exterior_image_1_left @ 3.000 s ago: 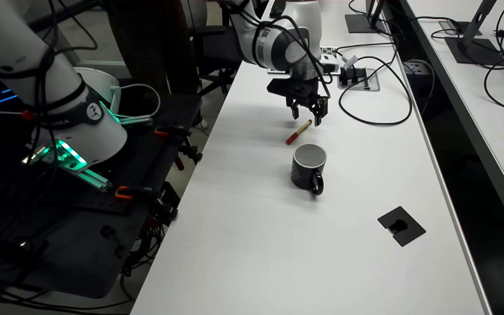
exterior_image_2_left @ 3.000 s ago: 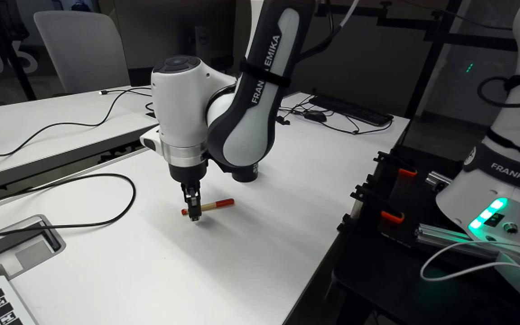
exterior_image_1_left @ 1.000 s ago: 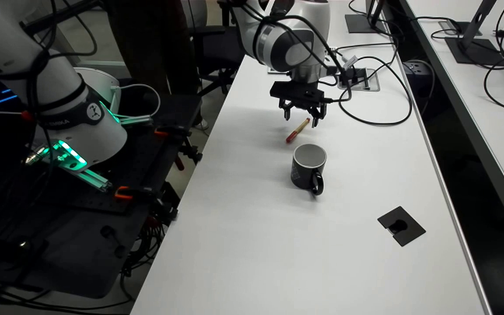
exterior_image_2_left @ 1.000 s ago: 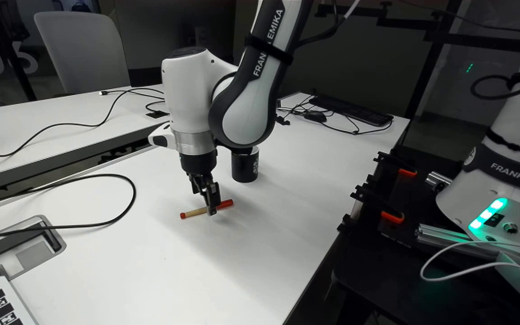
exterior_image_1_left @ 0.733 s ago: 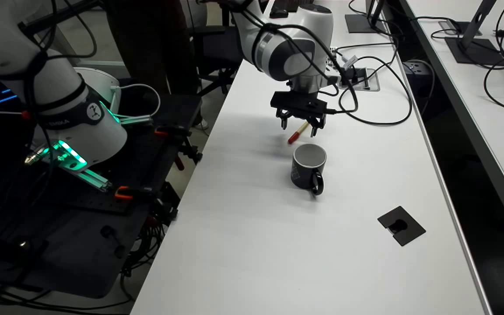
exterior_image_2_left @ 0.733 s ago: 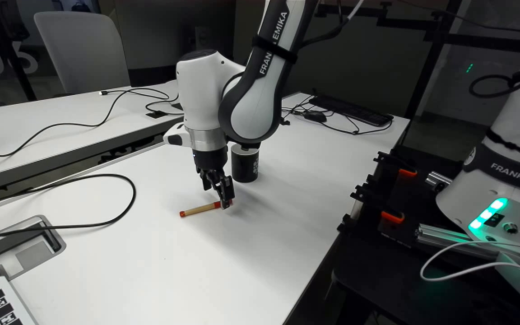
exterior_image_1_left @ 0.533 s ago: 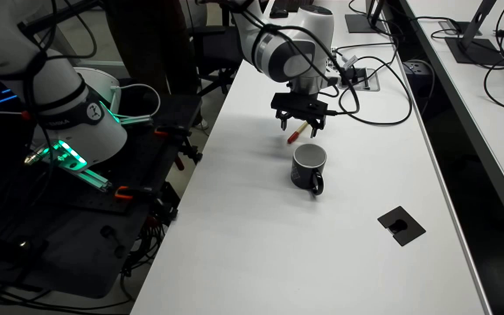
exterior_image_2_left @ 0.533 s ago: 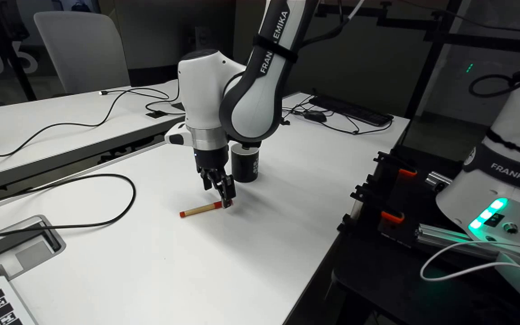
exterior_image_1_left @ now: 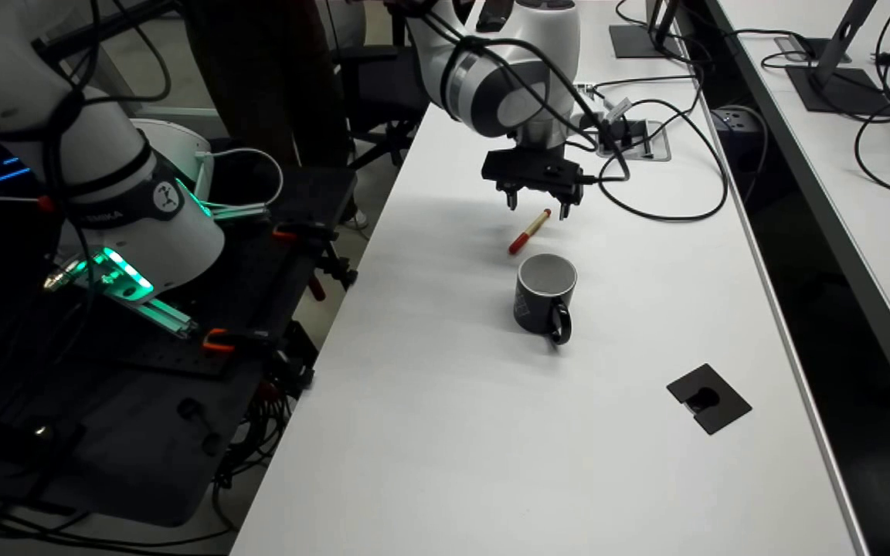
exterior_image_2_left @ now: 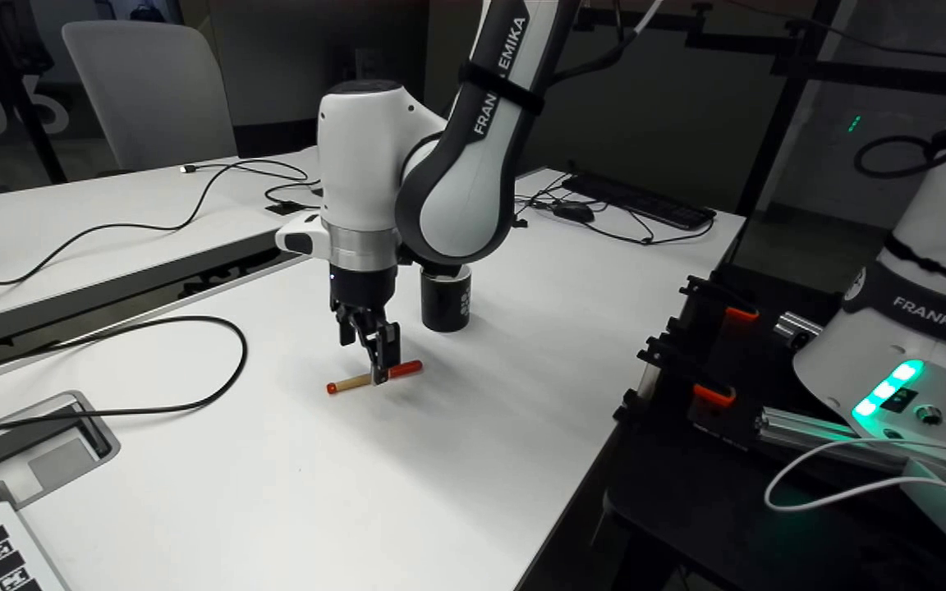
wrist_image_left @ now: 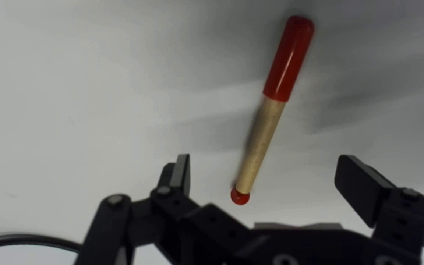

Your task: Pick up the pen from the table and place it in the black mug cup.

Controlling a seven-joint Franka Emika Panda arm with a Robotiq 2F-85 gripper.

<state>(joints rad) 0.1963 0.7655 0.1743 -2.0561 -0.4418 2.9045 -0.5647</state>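
Clearly, in an exterior view, the pen [exterior_image_1_left: 531, 230] lies on the white tabletop [exterior_image_1_left: 445, 432] near the gripper [exterior_image_1_left: 538, 209], its thicker red end towards the upright black mug [exterior_image_1_left: 541, 301]. In an exterior view, a dark finger [exterior_image_2_left: 388, 346] crosses in front of the pen's middle. In the wrist view I see its glossy red cap [wrist_image_left: 287, 60], plain tan barrel [wrist_image_left: 261, 145] and small red knob [wrist_image_left: 240, 197], which shows between the gripper's wide-parted fingers [wrist_image_left: 359, 191], clear of both.
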